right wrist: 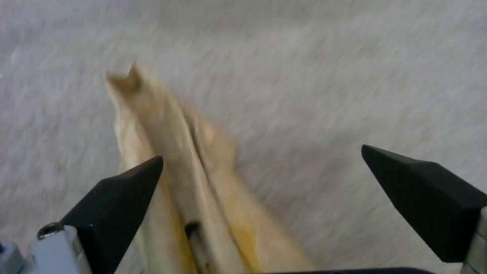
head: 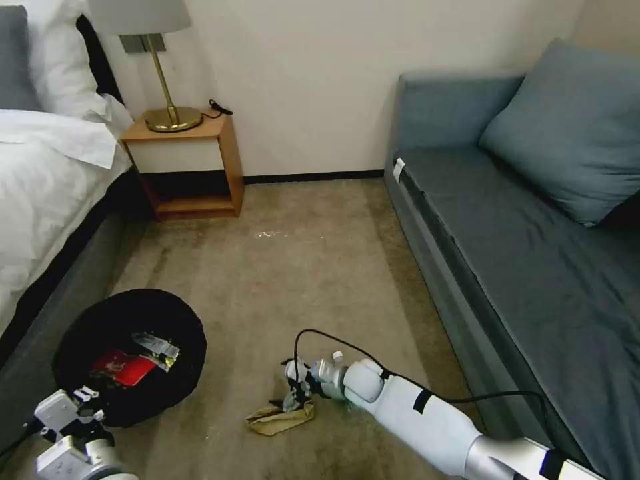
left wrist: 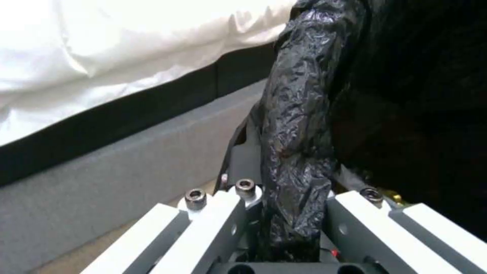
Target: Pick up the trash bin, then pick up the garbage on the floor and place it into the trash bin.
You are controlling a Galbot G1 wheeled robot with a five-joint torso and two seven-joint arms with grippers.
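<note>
- While the round black wire-mesh trash bin lined with a black plastic bag (head: 130, 353) was held low beside the bed at the robot's left, the left gripper (left wrist: 292, 228) was seen clamped on its bagged rim, the crinkled black plastic pinched between the white fingers (left wrist: 223, 224).
- Inside the bin, a red-and-white wrapper (head: 123, 368) and a second, silvery-dark wrapper (head: 157, 348) were seen lying on the bag; what the latter was could not be told for certain.
- A tan crumpled paper scrap (head: 280, 419) was left on the beige carpet floor (head: 300, 267), well apart from the bin and toward the robot's right.
- The right gripper (head: 297, 390) was lowered directly over the scrap, so the right arm was by far the nearer one.
- In the right wrist view, the black pointed fingers (right wrist: 121, 198) were spread wide, nothing being held between them.
- The scrap (right wrist: 193, 182) was seen running lengthwise away from the wrist, across the line of closing, which was judged favourable for a pinch.
- It was lying off-centre in the gap, close against one finger and far from the other.
- A small sideways correction and a further descent to the carpet were judged necessary before closing.
- A thin, flat scrap on pile was judged liable to slip or be pushed flat.
</note>
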